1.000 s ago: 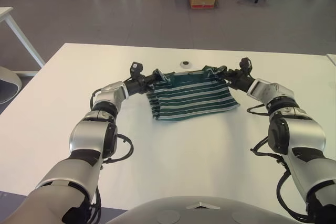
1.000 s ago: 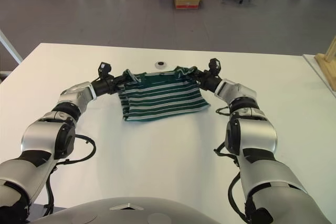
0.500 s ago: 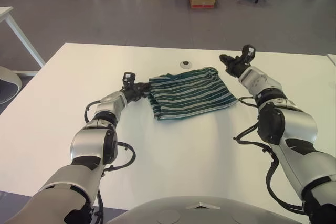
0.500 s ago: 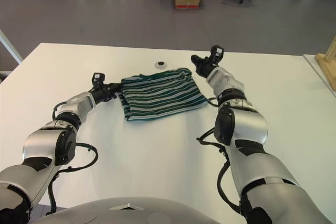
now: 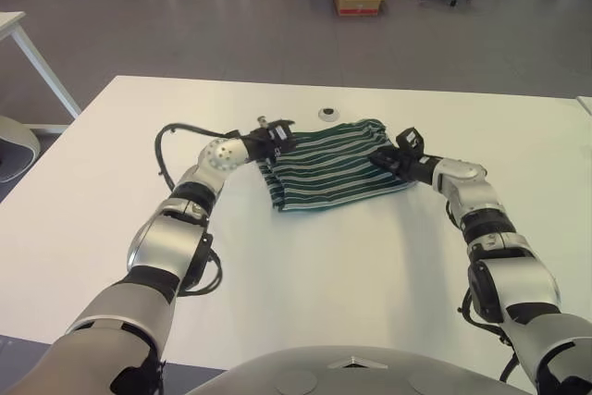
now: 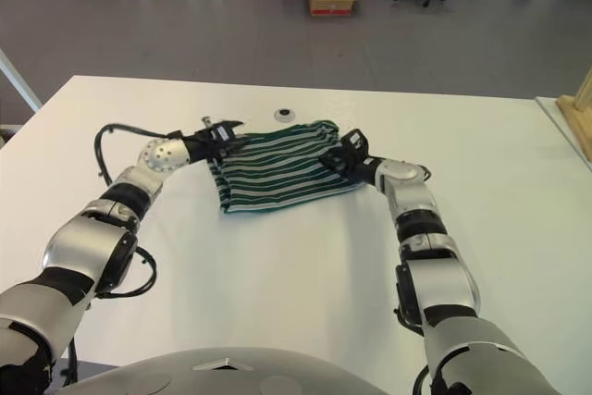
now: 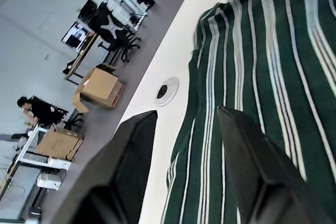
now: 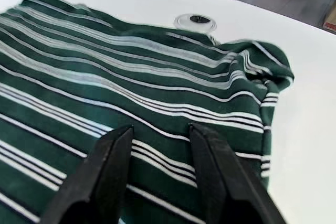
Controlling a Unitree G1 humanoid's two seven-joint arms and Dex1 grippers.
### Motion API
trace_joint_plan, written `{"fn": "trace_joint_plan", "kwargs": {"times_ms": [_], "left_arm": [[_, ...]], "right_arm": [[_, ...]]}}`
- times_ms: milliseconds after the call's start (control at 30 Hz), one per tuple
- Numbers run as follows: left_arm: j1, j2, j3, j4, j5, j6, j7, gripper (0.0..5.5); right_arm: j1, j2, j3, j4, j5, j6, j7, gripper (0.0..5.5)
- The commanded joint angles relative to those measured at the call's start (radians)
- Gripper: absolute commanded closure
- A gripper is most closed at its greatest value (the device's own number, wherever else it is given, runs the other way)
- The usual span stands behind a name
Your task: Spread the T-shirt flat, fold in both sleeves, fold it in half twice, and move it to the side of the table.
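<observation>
Since half a second ago both arms have changed place: the right gripper (image 5: pixel 381 159), which was lifted beyond the far right corner of the cloth, has come down to its right edge; the left gripper (image 5: pixel 279 131) has gone from the left edge up to the far left corner. The dark green T-shirt with thin white stripes (image 5: pixel 333 164) lies folded in a rough rectangle at the middle of the head views, on the white rectangular table (image 5: pixel 305 265), slightly rumpled along its far edge; a small round grey cap in the table top (image 5: pixel 327 115) sits just above it in the frame. In the left wrist view the two black fingers (image 7: pixel 118 179) stand apart over the striped cloth and pinch nothing; in the right wrist view the black fingers (image 8: pixel 105 179) are also spread, low over the cloth.
</observation>
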Motion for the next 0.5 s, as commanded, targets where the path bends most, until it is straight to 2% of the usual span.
{"fn": "trace_joint_plan", "kwargs": {"times_ms": [33, 67, 200, 233, 300, 367, 400, 500], "left_arm": [[-0.014, 0.046, -0.281, 0.064, 0.316, -0.006, 0.102, 3.38], [-0.004, 0.048, -0.302, 0.081, 0.330, 0.006, 0.082, 3.38], [0.108, 0.009, -0.128, 0.074, -0.005, -0.090, -0.493, 3.38], [0.173, -0.005, -0.099, -0.056, -0.167, 0.002, -0.675, 3.38], [0.326, -0.015, -0.090, -0.475, -0.507, 0.321, -0.866, 3.38], [0.421, -0.025, -0.088, -0.826, -0.749, 0.610, -0.827, 3.38], [0.446, -0.028, -0.082, -0.929, -0.812, 0.696, -0.794, 3.38], [0.500, -0.052, -0.041, -1.081, -0.874, 0.816, -0.701, 3.38]], "right_arm": [[0.076, -0.053, 0.099, -0.125, -0.119, -0.004, -0.031, 3.56], [0.079, -0.068, 0.120, -0.135, -0.149, 0.012, -0.039, 3.56], [0.002, -0.064, 0.175, -0.029, -0.227, -0.027, -0.109, 3.56], [-0.027, -0.037, 0.160, -0.005, -0.196, -0.059, -0.097, 3.56], [-0.076, 0.032, 0.112, 0.011, -0.104, -0.106, -0.055, 3.56], [-0.084, 0.086, 0.059, -0.042, 0.011, -0.097, 0.025, 3.56], [-0.081, 0.098, 0.044, -0.068, 0.048, -0.086, 0.058, 3.56], [-0.071, 0.099, 0.016, -0.123, 0.117, -0.042, 0.114, 3.56]]}}
